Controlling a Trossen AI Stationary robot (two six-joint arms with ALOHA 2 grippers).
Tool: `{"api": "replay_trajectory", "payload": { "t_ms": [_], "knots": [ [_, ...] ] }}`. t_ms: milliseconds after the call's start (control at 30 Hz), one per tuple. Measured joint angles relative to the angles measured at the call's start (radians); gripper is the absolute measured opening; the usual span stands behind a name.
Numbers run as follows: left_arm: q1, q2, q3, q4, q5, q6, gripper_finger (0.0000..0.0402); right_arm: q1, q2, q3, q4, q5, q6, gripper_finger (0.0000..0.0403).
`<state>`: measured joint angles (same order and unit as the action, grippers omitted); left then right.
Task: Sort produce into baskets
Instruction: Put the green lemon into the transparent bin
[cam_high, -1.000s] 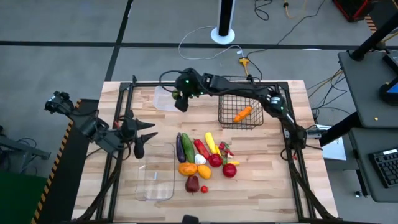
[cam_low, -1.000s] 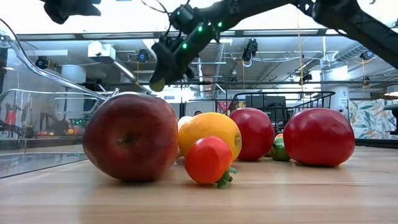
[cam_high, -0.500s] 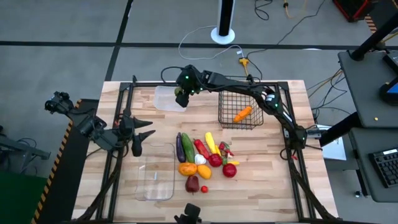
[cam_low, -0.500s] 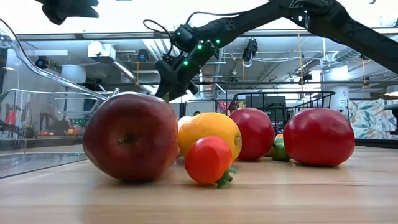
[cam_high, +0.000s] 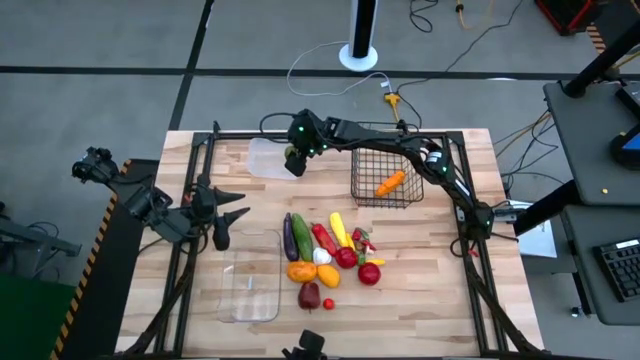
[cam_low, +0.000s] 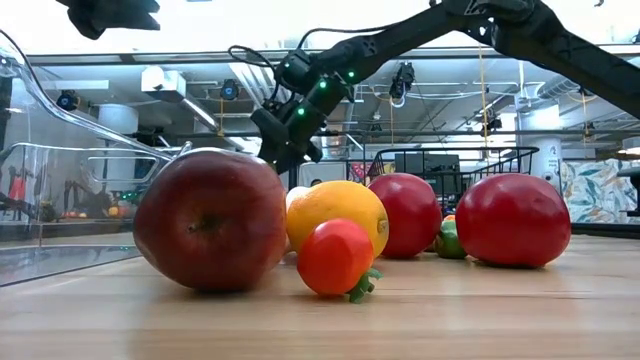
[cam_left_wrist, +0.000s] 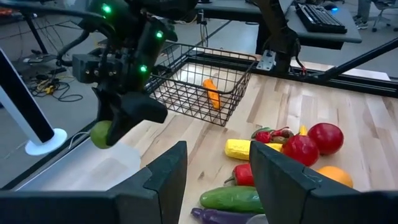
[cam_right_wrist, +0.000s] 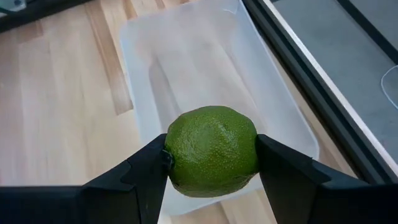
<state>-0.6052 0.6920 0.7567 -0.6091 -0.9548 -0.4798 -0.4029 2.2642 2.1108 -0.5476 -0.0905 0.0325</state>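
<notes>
green lime (cam_right_wrist: 212, 150) clamped between the fingers of the right gripper (cam_high: 294, 160), which now hangs over the small clear tub (cam_right_wrist: 186, 68) at the far left of the table (cam_high: 420, 290). compared with a second ago the gripper has drifted slightly right and settled directly above the tub; the wrist has dropped lower in the low view. judged meaning: transport is nearly done and release into the tub is the next step. left gripper (cam_high: 226, 222) waits at the near left beside the long clear tray (cam_high: 250, 290), fingers parted narrowly and holding nothing.

counts: baskets, three: one black wire basket (cam_high: 385, 180) at far right, one tub, one tray. in the wire basket, one carrot (cam_high: 390, 183). tub and tray hold nothing visible. loose pile (cam_high: 325, 255) at table centre, about twelve pieces: one eggplant (cam_high: 289, 238), one cucumber (cam_high: 302, 238), remaining red, yellow, orange and white items too clustered to count exactly.
</notes>
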Motion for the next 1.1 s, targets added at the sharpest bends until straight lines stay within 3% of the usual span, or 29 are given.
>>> {"api": "replay_trajectory", "payload": {
  "t_ms": [1100],
  "knots": [
    [0.0, 0.007, 0.0, -0.001, -0.007, 0.0, 0.0158, 0.001, -0.001, 0.0, 0.004, -0.015, -0.018, 0.0215]
  ]
}}
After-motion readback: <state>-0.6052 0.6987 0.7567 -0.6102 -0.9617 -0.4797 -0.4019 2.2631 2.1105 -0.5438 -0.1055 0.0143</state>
